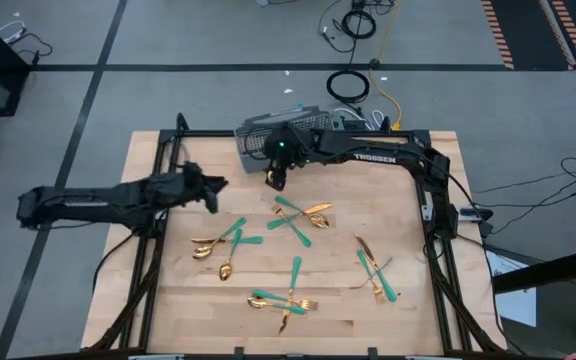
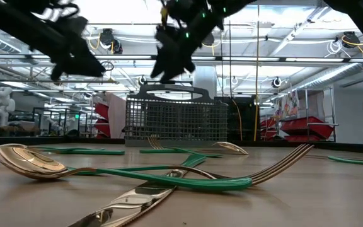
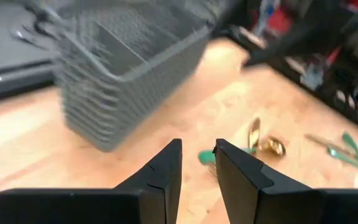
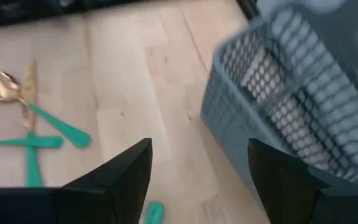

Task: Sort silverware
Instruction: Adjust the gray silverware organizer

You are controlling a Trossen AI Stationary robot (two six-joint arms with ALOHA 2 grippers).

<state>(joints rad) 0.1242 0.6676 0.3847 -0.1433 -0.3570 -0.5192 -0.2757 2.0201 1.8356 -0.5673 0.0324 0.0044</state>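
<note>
The silverware, gold-headed pieces with teal handles, lies flat on the wooden table in loose groups: one at the middle [image 1: 298, 215], one left of it [image 1: 223, 245], one near the front [image 1: 286, 295], one to the right [image 1: 373, 270]. My right gripper [image 1: 275, 178] hangs partly open and empty above the table, just in front of the grey mesh basket [image 1: 278, 135]; in its wrist view the right gripper [image 4: 199, 146] has the basket [image 4: 291, 106] beside it. My left gripper [image 1: 213, 190] hovers over the table's left part, its fingers [image 3: 166, 168] a narrow gap apart with nothing between them.
The basket [image 2: 175, 120] stands at the middle of the table's far edge. A black frame [image 1: 158, 150] runs along the table's sides. Bare wood lies between the basket and the nearest pieces [image 3: 260, 140]. Cables [image 1: 348, 85] lie on the floor beyond.
</note>
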